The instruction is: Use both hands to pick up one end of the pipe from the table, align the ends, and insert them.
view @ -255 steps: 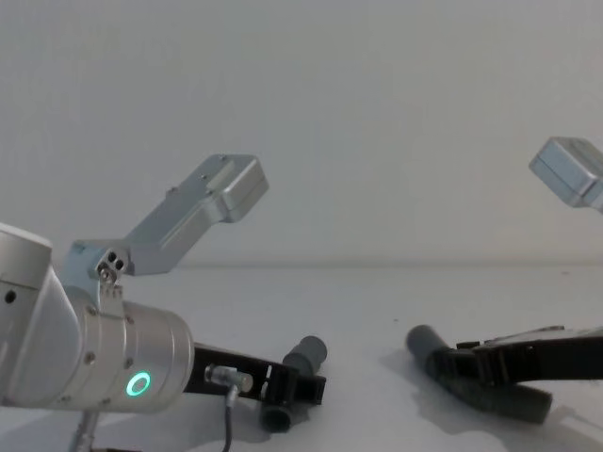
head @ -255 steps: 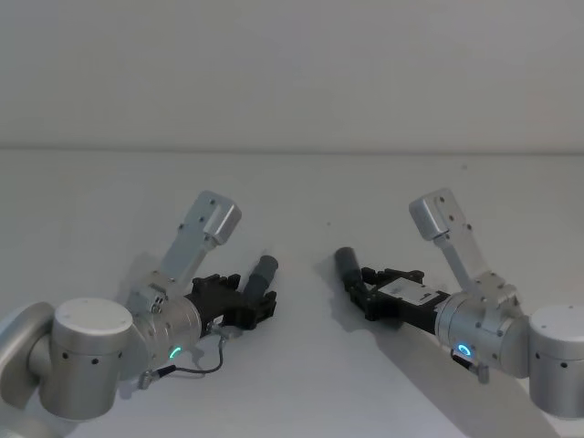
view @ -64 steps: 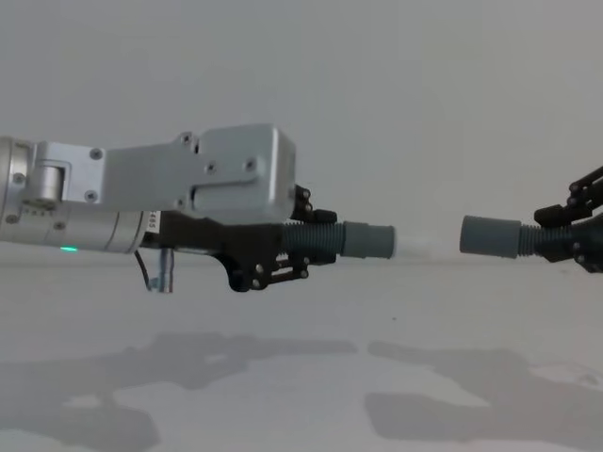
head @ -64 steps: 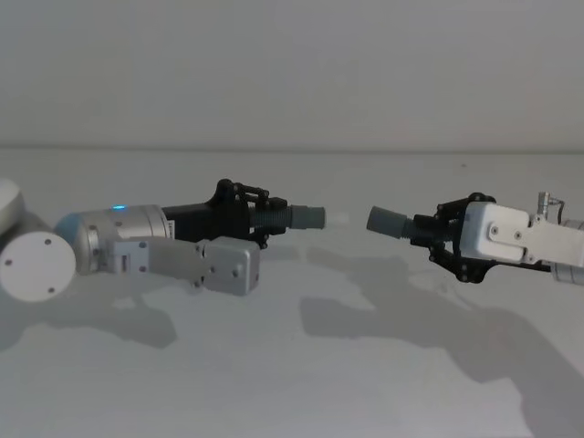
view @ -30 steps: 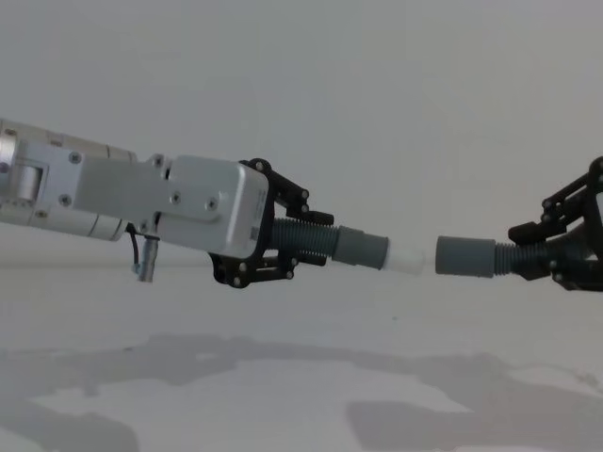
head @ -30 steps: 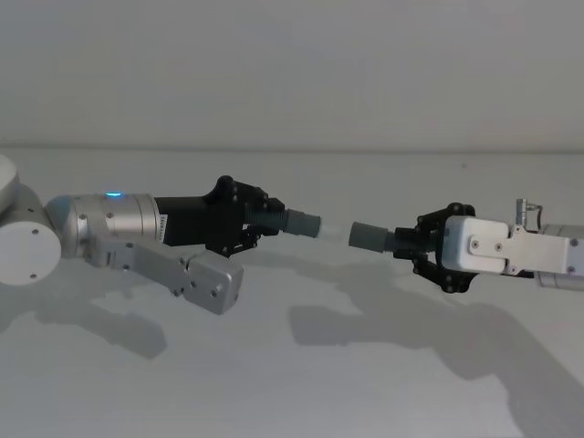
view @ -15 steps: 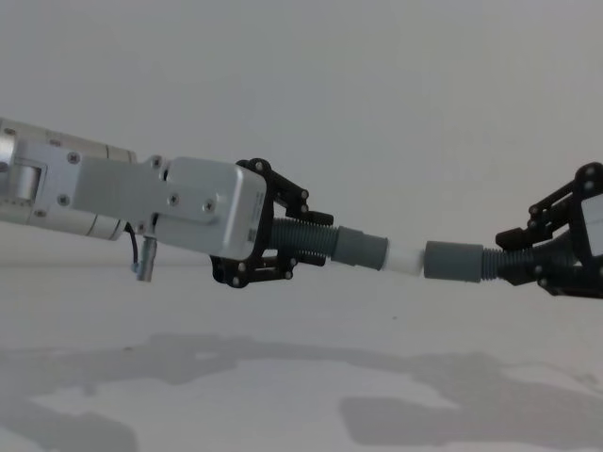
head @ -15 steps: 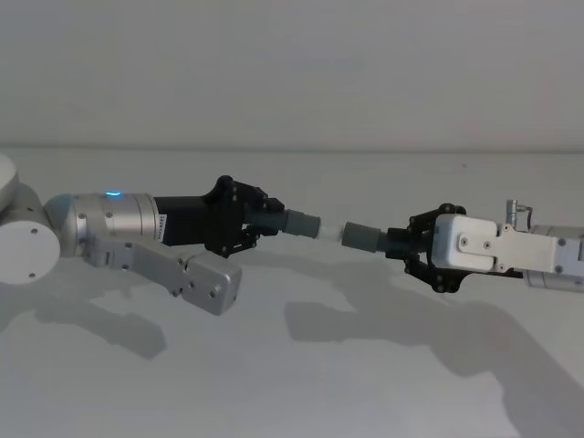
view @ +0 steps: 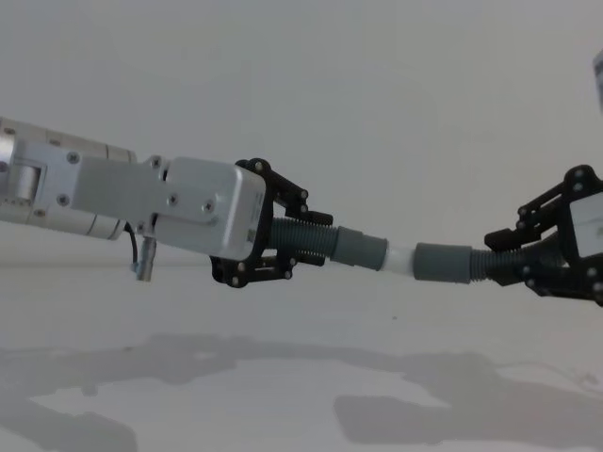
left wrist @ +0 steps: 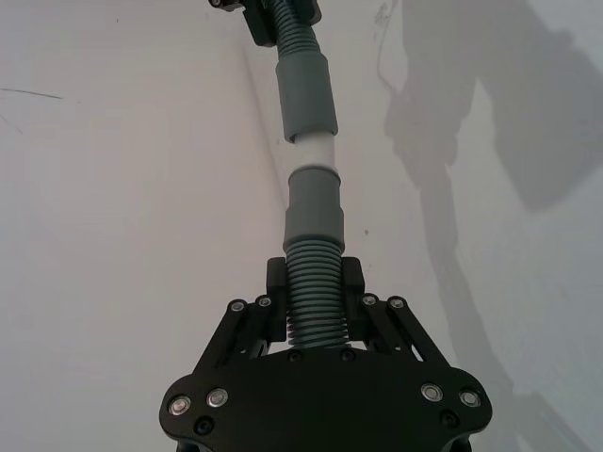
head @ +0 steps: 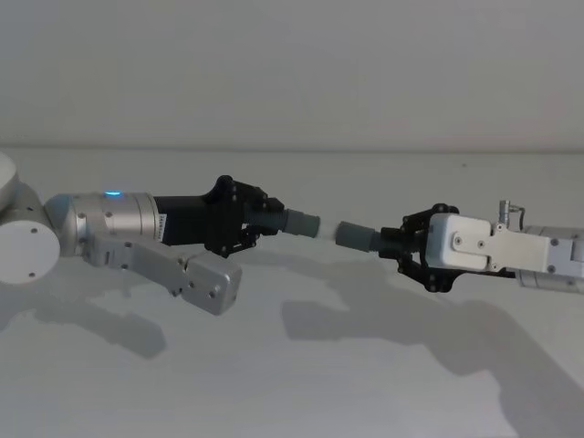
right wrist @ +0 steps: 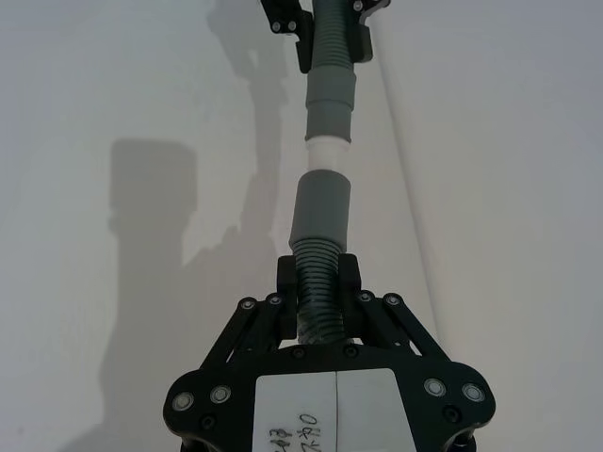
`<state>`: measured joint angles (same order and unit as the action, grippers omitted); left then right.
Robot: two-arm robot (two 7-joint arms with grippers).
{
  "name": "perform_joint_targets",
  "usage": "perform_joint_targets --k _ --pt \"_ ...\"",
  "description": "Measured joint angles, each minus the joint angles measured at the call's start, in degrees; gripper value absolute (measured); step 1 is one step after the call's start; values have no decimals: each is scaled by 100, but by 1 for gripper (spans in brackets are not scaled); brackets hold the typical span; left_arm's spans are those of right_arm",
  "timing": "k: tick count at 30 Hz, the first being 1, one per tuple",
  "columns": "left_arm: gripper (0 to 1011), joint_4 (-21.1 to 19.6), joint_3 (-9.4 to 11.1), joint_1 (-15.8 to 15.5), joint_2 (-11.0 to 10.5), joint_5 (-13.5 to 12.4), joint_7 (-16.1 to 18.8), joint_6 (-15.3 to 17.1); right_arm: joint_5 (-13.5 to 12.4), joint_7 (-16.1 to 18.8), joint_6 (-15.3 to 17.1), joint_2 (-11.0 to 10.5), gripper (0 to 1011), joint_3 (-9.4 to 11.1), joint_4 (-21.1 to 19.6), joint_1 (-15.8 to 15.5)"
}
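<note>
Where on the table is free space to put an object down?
The table is bare beneath and in front of both raised arms, and behind them to the wall. It is crowded only in mid-air, where the left gripper and right gripper join the hose ends.

Dark grey ribbed pipe (view: 311, 242); white tip (view: 399, 258); black pincers; white table (view: 283, 377)

Two dark grey ribbed hose pieces hang end to end above the white table (view: 301, 414). The left piece (view: 332, 243) ends in a smooth cuff with a white tip (view: 399, 257), which meets, perhaps just enters, the right piece's cuff (view: 443, 263).
</note>
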<state>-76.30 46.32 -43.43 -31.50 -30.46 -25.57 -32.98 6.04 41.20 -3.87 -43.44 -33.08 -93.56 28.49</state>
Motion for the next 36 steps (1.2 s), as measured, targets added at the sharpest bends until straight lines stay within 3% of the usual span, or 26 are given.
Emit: perform_joint_targets --k 36 --pt "329 -1 0 0 -1 0 -1 -4 -77 -80 29 172 244 -31 117 -9"
